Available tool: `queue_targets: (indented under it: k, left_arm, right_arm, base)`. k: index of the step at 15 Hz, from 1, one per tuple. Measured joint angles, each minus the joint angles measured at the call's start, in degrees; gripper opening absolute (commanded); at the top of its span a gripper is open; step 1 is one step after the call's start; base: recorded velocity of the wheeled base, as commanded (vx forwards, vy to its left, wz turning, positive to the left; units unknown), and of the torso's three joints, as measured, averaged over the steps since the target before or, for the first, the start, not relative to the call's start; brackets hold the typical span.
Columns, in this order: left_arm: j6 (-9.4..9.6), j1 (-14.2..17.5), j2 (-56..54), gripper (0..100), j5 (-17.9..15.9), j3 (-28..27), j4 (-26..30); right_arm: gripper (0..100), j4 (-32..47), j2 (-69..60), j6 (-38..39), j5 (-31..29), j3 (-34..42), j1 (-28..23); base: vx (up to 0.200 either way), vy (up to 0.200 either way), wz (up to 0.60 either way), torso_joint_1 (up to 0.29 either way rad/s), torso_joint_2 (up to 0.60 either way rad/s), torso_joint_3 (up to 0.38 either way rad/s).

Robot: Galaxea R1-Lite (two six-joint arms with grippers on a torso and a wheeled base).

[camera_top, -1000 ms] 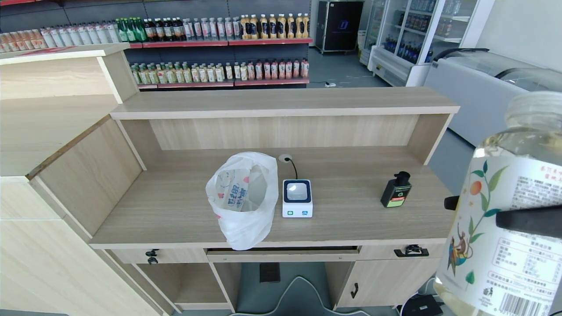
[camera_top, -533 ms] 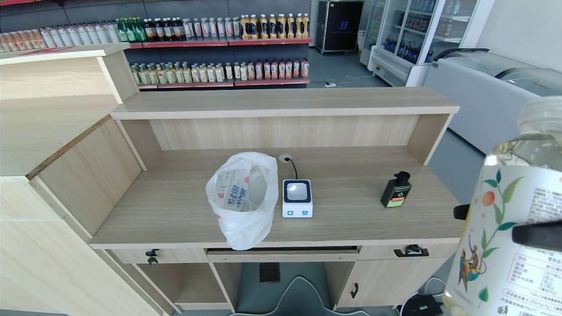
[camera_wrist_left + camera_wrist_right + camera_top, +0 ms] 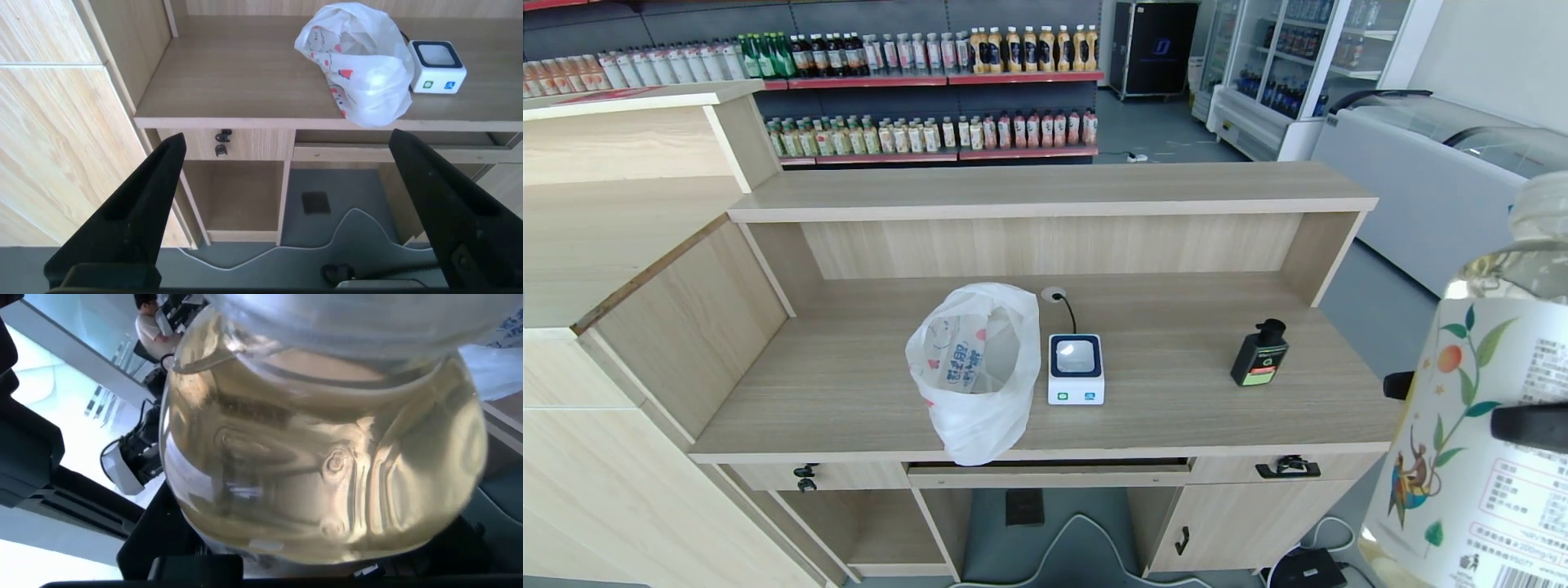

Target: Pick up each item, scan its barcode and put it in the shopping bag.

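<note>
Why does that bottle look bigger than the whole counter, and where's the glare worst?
Head view: the bottle hangs right by the lens, so it dwarfs the counter. Right wrist view: daylight shines through its pale liquid, leaving bright streaks on the plastic, the worst glare. Left wrist view: the shopping bag gleams white.

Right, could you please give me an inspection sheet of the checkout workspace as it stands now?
Surface: wooden counter, raised back ledge.
Job's things: shopping bag open beside scanner; dark pump bottle upright on the right; drink bottle held up, off the counter.
Clutter: keys hang in a drawer lock.
Grippers: right gripper shut on the drink bottle; left gripper open, before the counter.
Cables: black cable from scanner into a counter hole.
Surroundings: drink shelves, chest freezers.
</note>
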Motion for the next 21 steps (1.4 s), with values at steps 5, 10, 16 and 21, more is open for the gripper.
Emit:
queue_targets:
  k: [5,10,16,21]
  left_arm:
    - [0.02,0.0,0.0,100,0.0,0.0,0.0]
    - [0.02,0.0,0.0,100,0.0,0.0,0.0]
    - [0.00,0.0,0.0,100,0.0,0.0,0.0]
    - [0.00,0.0,0.0,100,0.0,0.0,0.0]
  right_arm:
    - [0,6.6,-0.4,-7.7,-0.2,-0.2,-1.9]
    - [0,6.9,-0.9,-8.0,-0.5,-0.5,-2.9]
    - [0,-3.4,7.2,-35.6,-31.9,-1.7,-10.2]
    - [0,-13.4,15.8,-57.0,-38.3,0.0,-21.0]
  base:
    - [0.000,0.000,0.00,0.000,0.00,0.000]
    - [0.000,0.000,0.00,0.000,0.00,0.000]
    - [0.000,0.000,0.00,0.000,0.00,0.000]
    - [0.000,0.000,0.00,0.000,0.00,0.000]
